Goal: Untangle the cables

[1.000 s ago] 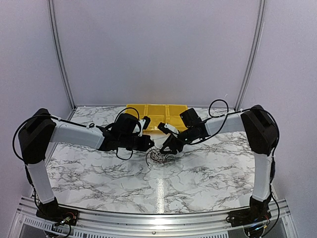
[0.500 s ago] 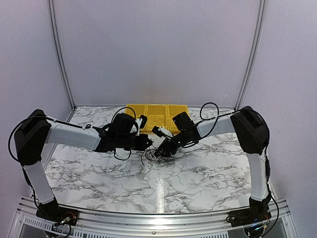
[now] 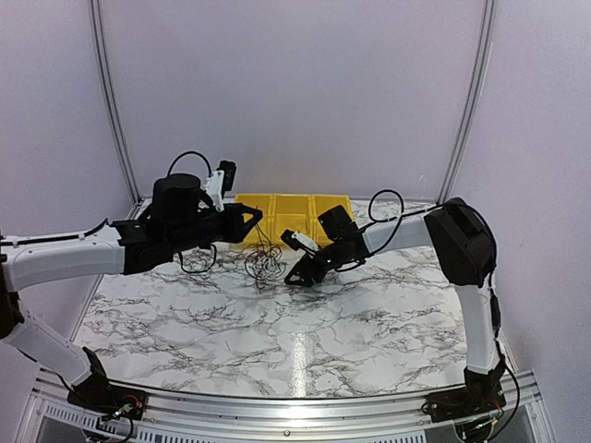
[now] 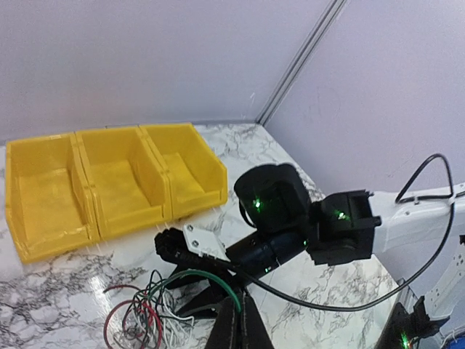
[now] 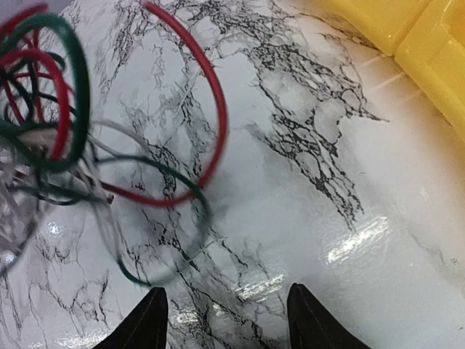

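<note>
The cables (image 3: 263,265) are a small tangle of thin wires, green, red, black and white. They hang in the air from my left gripper (image 3: 256,216), which is raised above the table's back middle. In the left wrist view that gripper (image 4: 242,311) is shut on a green wire (image 4: 211,283), with the rest of the tangle (image 4: 142,320) hanging to its left. My right gripper (image 3: 297,275) is low over the marble, just right of the hanging wires. In the right wrist view it (image 5: 229,323) is open and empty, and the red and green loops (image 5: 58,109) hang at upper left.
A row of three yellow bins (image 3: 291,209) stands at the back of the marble table (image 3: 369,323); it also shows in the left wrist view (image 4: 109,182) and as a corner in the right wrist view (image 5: 429,43). The right arm's wrist (image 4: 276,211) is to the right of and lower than my left gripper.
My left gripper has risen and pulled back to the left, lifting the tangle off the table. My right gripper has stayed low and shifted slightly left.
</note>
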